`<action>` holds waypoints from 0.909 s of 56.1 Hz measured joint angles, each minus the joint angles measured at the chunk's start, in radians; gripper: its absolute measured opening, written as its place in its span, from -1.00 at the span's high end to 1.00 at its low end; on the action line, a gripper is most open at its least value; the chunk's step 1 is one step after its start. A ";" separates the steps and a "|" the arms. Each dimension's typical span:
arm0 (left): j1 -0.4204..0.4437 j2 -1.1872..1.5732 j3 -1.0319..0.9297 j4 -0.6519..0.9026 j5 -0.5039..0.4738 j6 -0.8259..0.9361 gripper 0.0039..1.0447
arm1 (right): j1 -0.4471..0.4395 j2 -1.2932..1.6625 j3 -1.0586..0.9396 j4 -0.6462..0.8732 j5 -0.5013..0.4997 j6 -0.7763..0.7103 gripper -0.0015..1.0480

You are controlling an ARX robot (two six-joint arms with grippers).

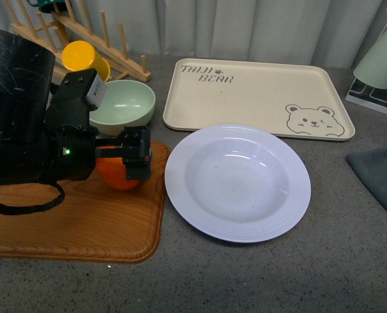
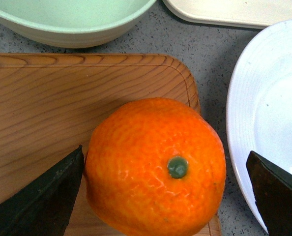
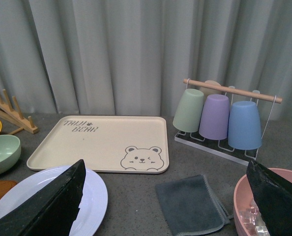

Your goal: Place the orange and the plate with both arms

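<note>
- The round bright orange fruit (image 2: 156, 167) sits at the brown wooden board's (image 2: 62, 108) corner, just beside the large white deep plate (image 1: 238, 182).
- The left pincer (image 2: 164, 150) is spread open astride the fruit.
- The right pincer (image 3: 165, 163) is spread wide.

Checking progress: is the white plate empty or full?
Empty. The plate shows a bare white basin; the orange sits on the wooden board.

The orange (image 2: 156, 167) has dimpled, faintly glossy skin; the plate (image 1: 175, 189) looks smooth, glossy white; the board (image 1: 70, 222) is grained, varnished wood; the bench (image 1: 278, 274) is speckled, matt grey.
</note>
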 joint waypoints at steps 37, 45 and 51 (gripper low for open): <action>-0.024 -0.037 -0.004 -0.008 0.011 -0.020 -0.31 | 0.000 0.000 0.000 0.000 0.000 0.000 -0.83; -0.089 -0.116 0.013 -0.023 0.010 -0.061 -0.31 | 0.000 0.000 0.000 0.000 0.000 0.000 -0.83; -0.150 -0.114 0.053 -0.033 0.010 -0.085 -0.30 | 0.000 0.000 0.000 0.000 0.000 0.000 -0.83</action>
